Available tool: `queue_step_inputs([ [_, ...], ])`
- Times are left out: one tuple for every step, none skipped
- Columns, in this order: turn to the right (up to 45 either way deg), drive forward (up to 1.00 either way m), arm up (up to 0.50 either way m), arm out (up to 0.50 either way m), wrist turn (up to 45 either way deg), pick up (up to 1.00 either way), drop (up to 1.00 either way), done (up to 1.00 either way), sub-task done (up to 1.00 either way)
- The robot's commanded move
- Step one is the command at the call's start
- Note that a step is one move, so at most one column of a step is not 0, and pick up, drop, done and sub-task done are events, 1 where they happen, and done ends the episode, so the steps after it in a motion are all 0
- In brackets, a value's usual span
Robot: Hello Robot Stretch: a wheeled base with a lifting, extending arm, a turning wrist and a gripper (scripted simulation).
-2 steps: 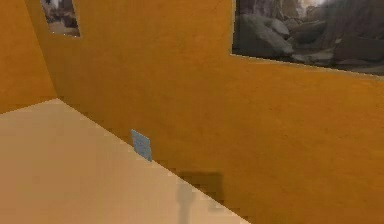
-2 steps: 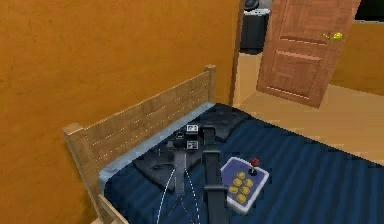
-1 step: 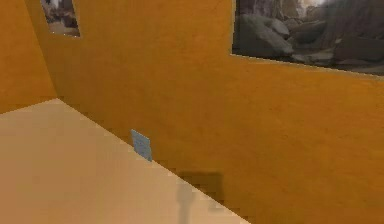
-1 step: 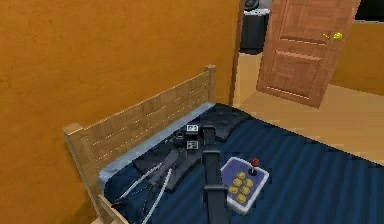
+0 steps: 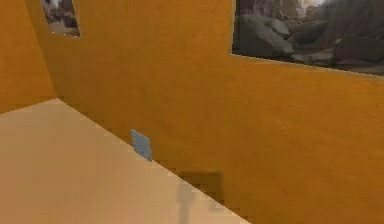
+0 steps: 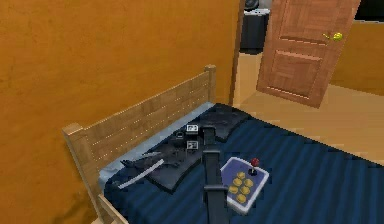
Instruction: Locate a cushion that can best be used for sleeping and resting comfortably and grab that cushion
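1 bed [image 6: 310, 165] w/ dark cushion [image 6: 228, 121], 1 button box [image 6: 242, 182] at 3 o'clock of hand [image 6: 136, 172]. Can't tell if hand holds anything.

orange walls [image 5: 200, 110], navy striped bedspread [image 6: 310, 175], dark cushion [image 6: 228, 122], reddish-brown door [image 6: 305, 50], pale headboard [image 6: 140, 120]

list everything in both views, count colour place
pictures: two, dark, on the orange wall, forward view
wall plate: one, pale blue, low on that wall
bed: one, dark blue cover, wooden headboard
pillows: seemingly two, dark, by the headboard
game controller: one, white with yellow buttons, on the bed
door: one, brown, arm side view's upper right
arm: one, dark, over the bed
hand: one, dark, at a pillow; cannot tell if it holds anything
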Motion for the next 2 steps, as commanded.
queue_step_inputs([
  [0.0, 0.00, 0.00, 0.00, 45.0, 0.00, 0.00, 0.00, 0.00],
  [0.0, 0.00, 0.00, 0.00, 18.0, 0.00, 0.00, 0.00, 0.00],
])
